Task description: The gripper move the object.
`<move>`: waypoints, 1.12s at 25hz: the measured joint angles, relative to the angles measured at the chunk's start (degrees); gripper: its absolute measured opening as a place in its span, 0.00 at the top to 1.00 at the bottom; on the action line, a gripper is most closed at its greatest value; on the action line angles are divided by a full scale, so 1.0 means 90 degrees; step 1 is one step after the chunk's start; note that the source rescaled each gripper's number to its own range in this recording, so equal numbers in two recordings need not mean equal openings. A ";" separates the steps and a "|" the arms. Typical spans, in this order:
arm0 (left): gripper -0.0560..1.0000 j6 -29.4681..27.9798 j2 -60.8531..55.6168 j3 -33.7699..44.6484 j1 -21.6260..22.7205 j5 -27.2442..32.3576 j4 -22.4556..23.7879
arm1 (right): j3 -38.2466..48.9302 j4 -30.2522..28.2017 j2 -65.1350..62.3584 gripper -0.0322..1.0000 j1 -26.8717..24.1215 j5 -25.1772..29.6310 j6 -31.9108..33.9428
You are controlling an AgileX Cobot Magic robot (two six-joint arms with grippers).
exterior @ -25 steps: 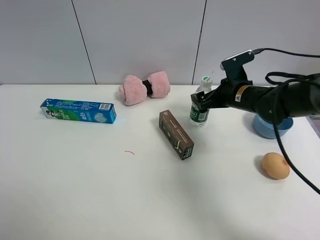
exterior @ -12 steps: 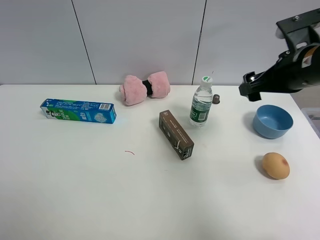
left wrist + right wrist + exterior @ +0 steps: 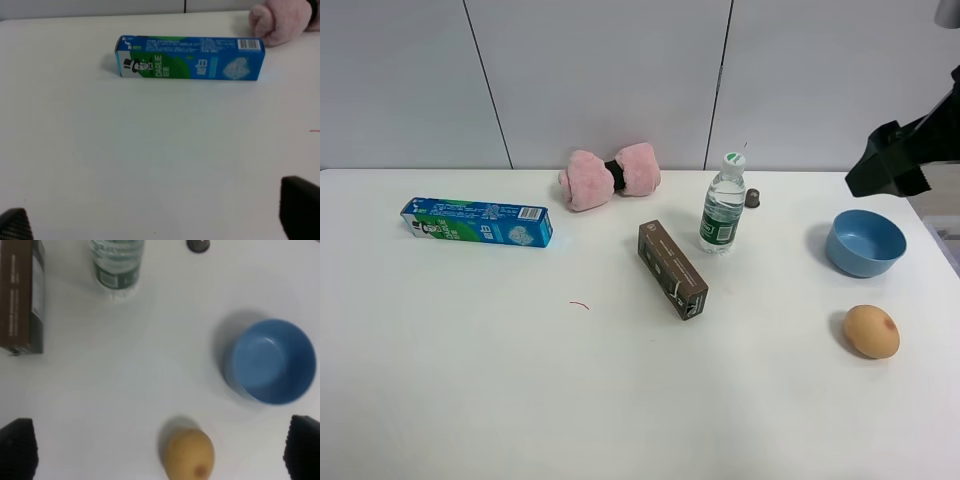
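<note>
One second ago the right hand (image 3: 898, 165) was closed around the bottle (image 3: 723, 204); now it has pulled back high to the far right of the exterior view, above the blue bowl (image 3: 865, 242), with nothing in its grip; the bottle stands upright and free on the table (image 3: 520, 380), in the same spot, just beside the far end of the brown box (image 3: 672, 269) and near a small dark cap-like item (image 3: 752, 198); the pink towel roll (image 3: 611, 176), the toothpaste box (image 3: 477, 221) and the egg-shaped object (image 3: 871, 331) lie where they did.

The right wrist view looks straight down and shows both dark fingertips (image 3: 17, 447) set wide apart at opposite edges, empty, with the bottle (image 3: 116, 264), brown box (image 3: 22, 295), bowl (image 3: 269, 360) and egg-shaped object (image 3: 190, 455) below; the exterior view shows that hand only as a dark block.

The left hand (image 3: 160, 225) appears only in its own wrist view, fingers spread wide and holding nothing, high over bare table (image 3: 150, 165), facing the toothpaste box (image 3: 190, 56) and an edge of the pink towel (image 3: 280, 20).
</note>
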 joint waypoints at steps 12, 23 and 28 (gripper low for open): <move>0.00 0.0000 0.0000 0.0000 0.0000 0.0000 0.0000 | 0.0000 0.0144 -0.0781 0.00 -0.1994 0.0717 -0.0341; 0.00 0.0000 0.0000 0.0000 0.0000 0.0000 0.0000 | -0.0006 -0.0209 -0.3009 0.00 -0.1994 0.0824 0.0669; 0.00 0.0000 0.0000 0.0000 0.0000 0.0000 0.0000 | 0.0005 -0.0209 -0.3705 0.00 -0.1994 0.0867 0.0714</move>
